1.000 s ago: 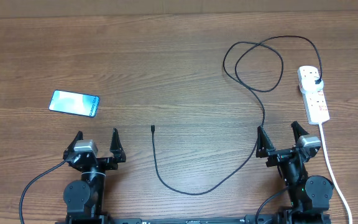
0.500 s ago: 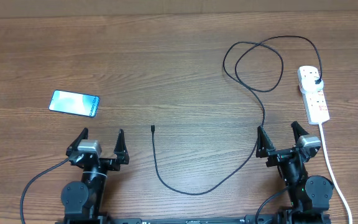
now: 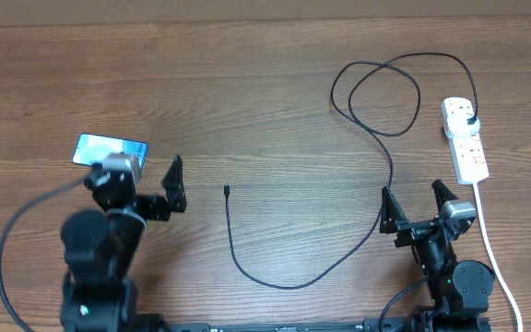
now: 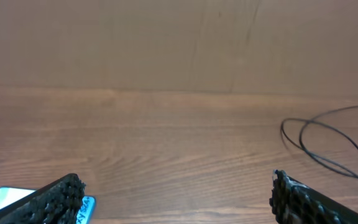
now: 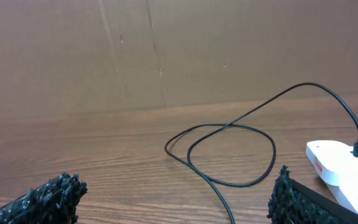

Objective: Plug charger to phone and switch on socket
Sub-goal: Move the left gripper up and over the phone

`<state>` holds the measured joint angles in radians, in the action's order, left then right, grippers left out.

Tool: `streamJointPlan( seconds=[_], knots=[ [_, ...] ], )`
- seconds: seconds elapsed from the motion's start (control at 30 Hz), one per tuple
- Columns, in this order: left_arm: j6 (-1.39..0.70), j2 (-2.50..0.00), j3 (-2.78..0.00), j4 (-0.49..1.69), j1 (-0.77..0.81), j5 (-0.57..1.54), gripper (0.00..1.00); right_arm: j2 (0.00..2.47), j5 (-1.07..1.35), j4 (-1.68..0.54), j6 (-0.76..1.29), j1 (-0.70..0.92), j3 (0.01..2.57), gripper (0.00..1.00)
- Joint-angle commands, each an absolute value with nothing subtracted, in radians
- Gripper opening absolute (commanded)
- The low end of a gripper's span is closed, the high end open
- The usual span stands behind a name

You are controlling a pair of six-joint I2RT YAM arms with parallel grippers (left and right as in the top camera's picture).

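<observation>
Left claw (image 4: 176, 183) hangs spread wide over the phone (image 3: 109, 146) at the worktop's (image 3: 265, 74) left, hiding its near edge. Charger (image 3: 289, 284) tip lies loose mid-worktop, plug in the socket (image 3: 466, 140) far right. Right claw (image 3: 411, 194) gapes too, holding nothing.

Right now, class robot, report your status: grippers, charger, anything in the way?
Left gripper open at phone; right gripper open, empty. Charger plugged into socket, tip loose on table, apart from phone. Nothing between them.
</observation>
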<state>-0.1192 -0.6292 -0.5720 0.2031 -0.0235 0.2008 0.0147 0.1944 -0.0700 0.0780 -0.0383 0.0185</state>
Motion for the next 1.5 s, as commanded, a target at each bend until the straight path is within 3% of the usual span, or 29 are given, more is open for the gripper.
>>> streamJointPlan(
  seconds=[0.0, 0.43, 0.6, 1.07, 1.13, 1.3, 1.47],
  knots=[
    [-0.100, -0.760, -0.743, 0.271, -0.019, 0.232, 1.00, 0.003, 0.187, -0.065, 0.078, -0.032, 0.008, 1.00],
    [-0.055, -1.352, -1.504, 0.930, -0.019, 0.246, 1.00, 0.003, 0.187, -0.065, 0.077, -0.032, 0.008, 1.00],
    [-0.055, -1.494, -1.719, 1.115, -0.019, 0.386, 1.00, 0.003, 0.187, -0.065, 0.077, -0.032, 0.009, 1.00],
    [-0.061, -1.521, -1.749, 1.070, -0.019, 0.395, 0.97, 0.003, 0.187, -0.065, 0.077, -0.032, 0.009, 1.00],
    [-0.108, -1.523, -1.749, 1.040, -0.019, 0.409, 0.88, 0.003, 0.187, -0.065, 0.077, -0.032, 0.008, 1.00],
    [-0.268, -1.563, -1.746, 1.005, -0.018, 0.371, 0.92, 0.003, 0.187, -0.065, 0.077, -0.032, 0.008, 1.00],
    [-0.519, -1.660, -1.745, 1.036, -0.020, 0.151, 0.93, 0.003, 0.187, -0.065, 0.077, -0.032, 0.008, 1.00]
  ],
)
